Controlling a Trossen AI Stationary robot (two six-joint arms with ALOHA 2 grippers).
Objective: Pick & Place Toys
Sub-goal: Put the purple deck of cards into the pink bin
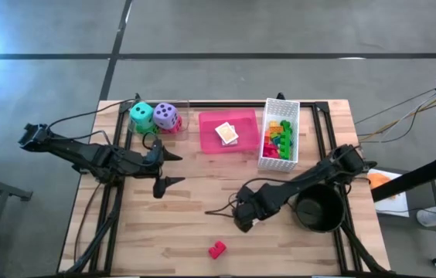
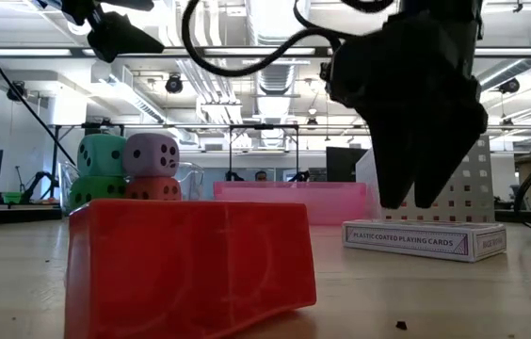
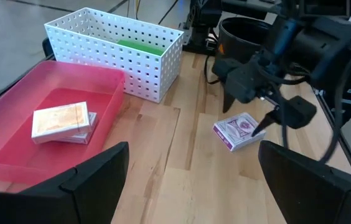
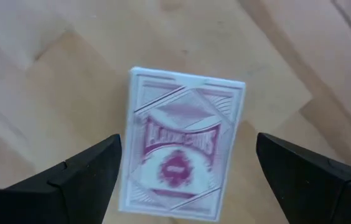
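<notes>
The right pincer (image 4: 185, 171) hangs just above a card pack (image 4: 182, 146) lying flat on the wooden surface (image 1: 187, 232), its fingers spread wide to either side and gripping nothing; I judge it is lined up to close on the pack. The left pincer (image 1: 164, 170) waits over the surface's left part, wide open and empty.

Behind sits a pink tray (image 1: 206, 139) holding two stacked card packs (image 1: 227, 133). Beside it, the white basket (image 1: 295, 112) is full of coloured bricks (image 1: 277, 139). A clear box at the back left holds the soft dice (image 1: 156, 117). A red brick (image 1: 216, 249) lies alone near the front.
</notes>
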